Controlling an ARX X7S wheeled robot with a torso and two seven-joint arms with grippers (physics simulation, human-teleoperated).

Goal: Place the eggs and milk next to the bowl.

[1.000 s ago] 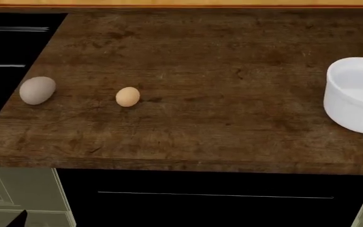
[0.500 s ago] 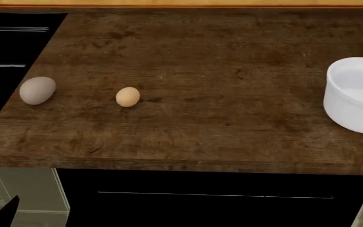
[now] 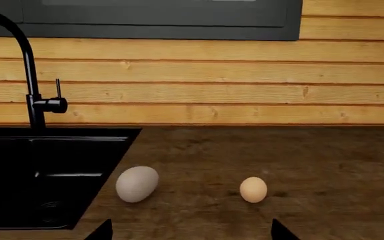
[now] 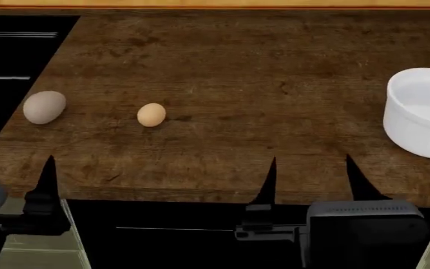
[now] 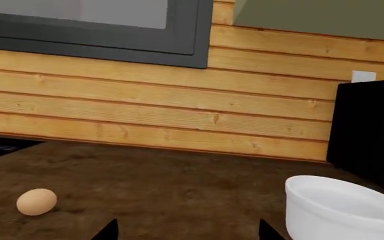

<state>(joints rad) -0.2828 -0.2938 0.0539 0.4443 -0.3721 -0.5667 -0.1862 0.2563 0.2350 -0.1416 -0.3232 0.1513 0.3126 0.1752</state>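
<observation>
The right gripper [image 4: 310,179] is seen in the head view at the near edge of the counter, its two dark pointed fingers standing apart with bare wood visible between them, so it is spread open and holds nothing. The same two tips appear at the bottom of the right wrist view [image 5: 186,230], again well separated. The left gripper [image 3: 189,230] is shown in its own wrist view as two dark tips set wide apart at the frame's lower edge, open and empty; in the head view only one of its fingers [image 4: 47,179] is visible, at the counter's near left edge.

Beyond the left gripper, two eggs lie on the dark wooden countertop [image 4: 260,84]. The larger pale egg [image 4: 44,106] rests just beside the edge of a black sink [image 3: 38,175]. The smaller orange-tan egg [image 4: 150,114] lies near it, toward the middle of the counter, not touching it. Both are untouched by either gripper.

The white bowl [image 4: 423,112] stands upright at the far right of the counter, well apart from both eggs, partly cut off by the frame. Ahead and to the right of the right gripper, it appears empty.

A black faucet [image 3: 25,70] rises behind the sink, against a wall of horizontal wooden planks [image 3: 245,85]. The milk carton is not seen in any view.
</observation>
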